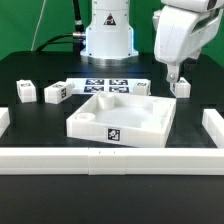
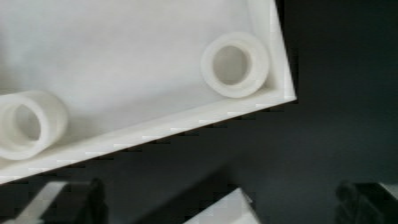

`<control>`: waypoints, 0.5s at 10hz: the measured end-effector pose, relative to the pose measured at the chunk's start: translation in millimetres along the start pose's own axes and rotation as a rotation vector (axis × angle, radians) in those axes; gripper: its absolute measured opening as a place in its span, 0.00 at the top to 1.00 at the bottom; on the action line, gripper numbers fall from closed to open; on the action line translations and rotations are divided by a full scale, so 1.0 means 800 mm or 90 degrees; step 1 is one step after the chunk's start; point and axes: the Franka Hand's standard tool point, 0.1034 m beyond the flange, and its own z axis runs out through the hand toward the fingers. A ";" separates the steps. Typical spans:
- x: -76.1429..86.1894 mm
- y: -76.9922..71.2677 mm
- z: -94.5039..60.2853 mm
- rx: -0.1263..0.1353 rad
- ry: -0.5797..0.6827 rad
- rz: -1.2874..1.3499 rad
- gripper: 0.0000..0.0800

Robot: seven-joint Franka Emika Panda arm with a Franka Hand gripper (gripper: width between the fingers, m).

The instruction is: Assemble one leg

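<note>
Four legs show in the exterior view, small white blocks with tags. One leg (image 1: 180, 87) stands at the back on the exterior view's right, two legs (image 1: 25, 92) (image 1: 55, 93) stand on its left, and one stands by the marker board. My gripper (image 1: 171, 72) hangs just above and beside the right-hand leg. In the wrist view the gripper (image 2: 217, 202) is open, with dark fingers (image 2: 71, 200) far apart at the frame's edges. A blurred pale shape (image 2: 228, 208) lies between them; I cannot tell what it is.
The large white tray-like piece (image 1: 90, 122) sits mid-table; its corner with two round sockets (image 2: 231, 62) fills the wrist view. The marker board (image 1: 105, 85) lies behind it. White rails run along the front (image 1: 110, 160) and both sides (image 1: 212, 125).
</note>
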 end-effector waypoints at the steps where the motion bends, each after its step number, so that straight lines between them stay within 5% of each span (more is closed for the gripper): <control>1: 0.000 0.000 0.000 0.000 0.000 0.000 0.19; 5: 0.000 0.000 0.001 0.001 0.000 0.001 0.19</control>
